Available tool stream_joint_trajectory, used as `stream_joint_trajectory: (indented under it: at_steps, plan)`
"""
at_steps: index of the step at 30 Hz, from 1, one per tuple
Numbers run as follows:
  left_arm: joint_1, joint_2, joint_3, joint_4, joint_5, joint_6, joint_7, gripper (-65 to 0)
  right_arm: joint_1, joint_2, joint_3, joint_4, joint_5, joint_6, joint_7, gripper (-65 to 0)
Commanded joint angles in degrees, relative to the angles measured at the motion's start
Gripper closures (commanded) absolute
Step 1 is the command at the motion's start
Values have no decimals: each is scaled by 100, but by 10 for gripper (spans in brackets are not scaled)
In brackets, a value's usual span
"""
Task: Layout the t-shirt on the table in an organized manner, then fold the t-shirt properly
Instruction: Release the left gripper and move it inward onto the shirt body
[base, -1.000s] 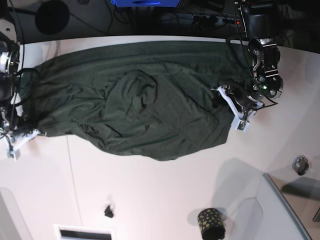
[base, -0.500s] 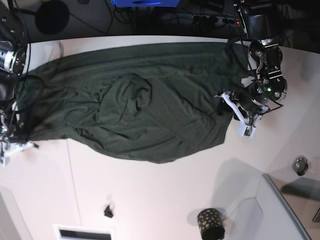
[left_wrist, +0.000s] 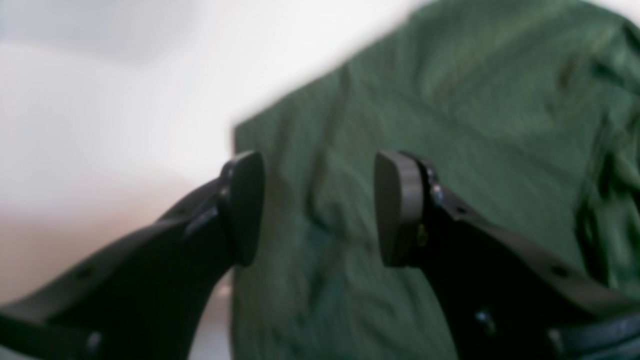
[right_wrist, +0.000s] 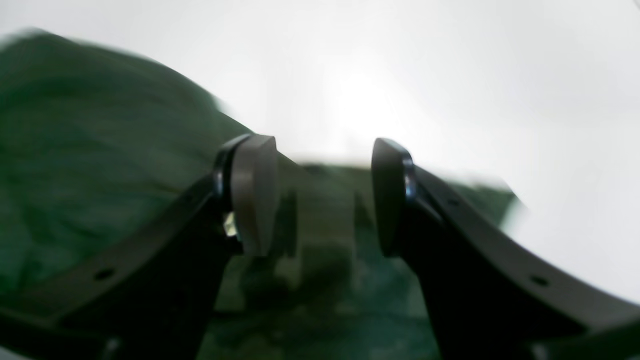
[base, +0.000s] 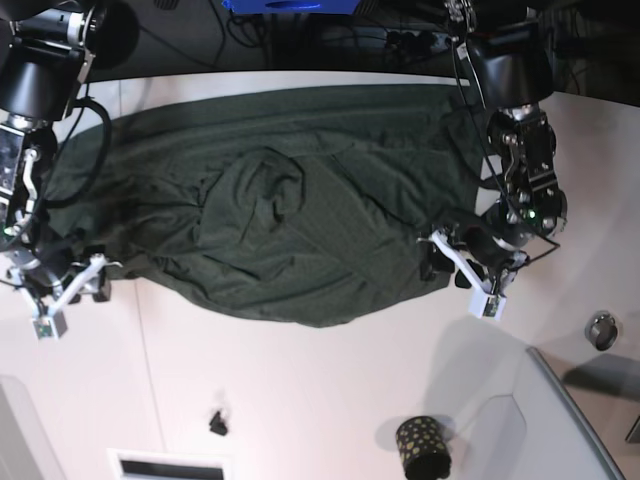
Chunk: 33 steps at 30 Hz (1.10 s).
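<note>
**Green shirt spread wide but still lumpy, both sets of fingers parted over its ends**

The t-shirt lies stretched lengthwise along the far edge of the surface, its back hem close to that edge and its front edge bulging toward the middle. It is not flat: a raised fold of fabric sits left of its centre, and creases run out from it toward both ends.

The left gripper hangs at the shirt's end nearest the grey raised panel. In the left wrist view its fingers stand apart with cloth showing between them and nothing pinched. The right gripper is at the opposite end, near the front corner of the shirt there. In the right wrist view its fingers are also parted above the dark fabric, with nothing clamped between them as far as the blurred picture shows.

The layout step looks unfinished, as the central hump needs smoothing before any fold. The risks come from that. A fold made over the hump would probably lock the creases in and give a crooked result. Thin jersey tends to cling and drag, so a pull from one end alone could slide the whole garment toward the far edge, where little surface remains. A pinch that catches both layers, or only a wrinkle, could bunch the cloth further. The small dotted cup near the front edge stands well apart from the shirt.
</note>
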Motion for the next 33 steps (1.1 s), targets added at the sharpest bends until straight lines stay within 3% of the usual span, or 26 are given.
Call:
stream_joint_trajectory:
  at_steps: [1,3,5,8,16,22,24,27,30,33]
  plan:
    - [-243,-12,-156,-111,-80,-42,103,-342,126,17,-15,12,81,72,147,-293]
    - [-551,6,-595,-480,-238,-42,296,-398,91,44,29,-75,81,72,147,-293]
    - [-753,-38,-982,-858,-607,-42,296,-502,3,61,29,-75,81,72,174,-293]
    - [-1008,-241,-1044,-1500,-871,-42,243,-579,-67,202,29,-93,81,72,182,-293]
    - [-1430,-337,-1017,-3065,-854,-42,-557,-579,-182,220,29,-102,81,72,182,-293]
    - [-1439,-337,-446,-3680,-898,-42,-1111,-571,-182,228,29,-93,81,72,182,-293]
    - [-1377,-328,-490,-3715,-906,-42,-1163,-489,-190,228,29,-93,81,72,182,-293]
    - [-1237,-320,-446,-3443,-871,-42,-1155,-222,-199,228,29,-93,81,72,182,-293]
    - [-1070,-311,-428,-3100,-862,-42,-1137,-3,-199,228,-6,-102,81,81,182,-293]
    - [-982,-311,-419,-2871,-854,-42,-1128,0,-199,193,-15,-102,81,81,182,-293]
